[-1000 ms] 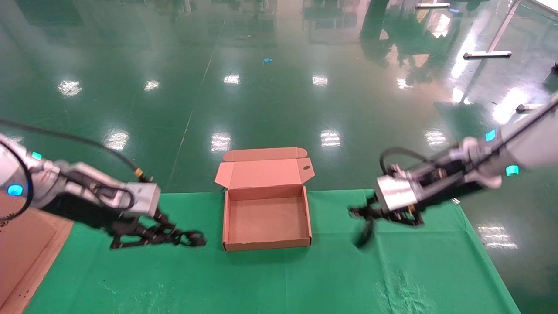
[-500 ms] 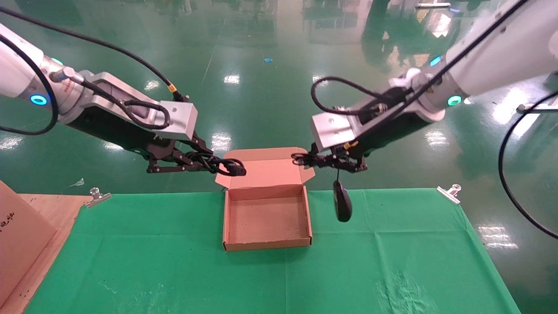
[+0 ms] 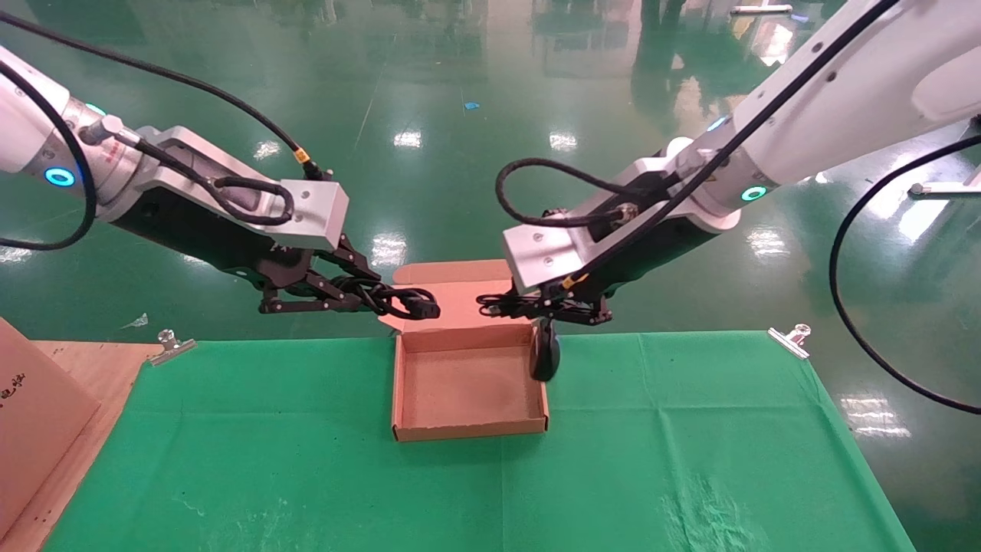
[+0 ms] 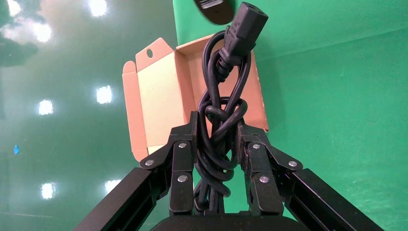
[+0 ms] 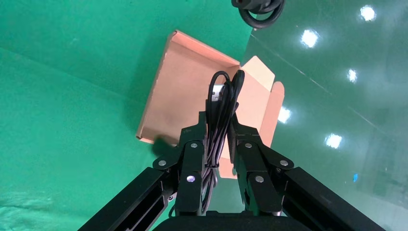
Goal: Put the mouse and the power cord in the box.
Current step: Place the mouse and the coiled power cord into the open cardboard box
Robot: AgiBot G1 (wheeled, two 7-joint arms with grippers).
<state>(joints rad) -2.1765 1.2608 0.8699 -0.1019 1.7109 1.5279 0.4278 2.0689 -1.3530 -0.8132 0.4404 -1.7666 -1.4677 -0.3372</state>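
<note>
Head view: the mouse [image 3: 545, 355] hangs by its thin wire [image 5: 219, 126] over the right wall of the open box [image 3: 469, 422], which sits on the green table [image 3: 690, 460] with its lid [image 3: 467, 295] folded back. The bundled wire is clamped between the closed fingers [image 5: 191, 161] of the right gripper [image 3: 512, 307], raised above the box's far right corner. Across from it, the left gripper [image 3: 337, 297] hovers over the box's far left corner, its fingers [image 4: 182, 166] closed on the coiled power cord [image 4: 222, 120], whose plug [image 4: 245, 20] points toward the box. Metal clips [image 3: 789, 339] pin the green cloth at the table's far edge. A cardboard sheet [image 3: 38, 429] lies at the table's left end.
</note>
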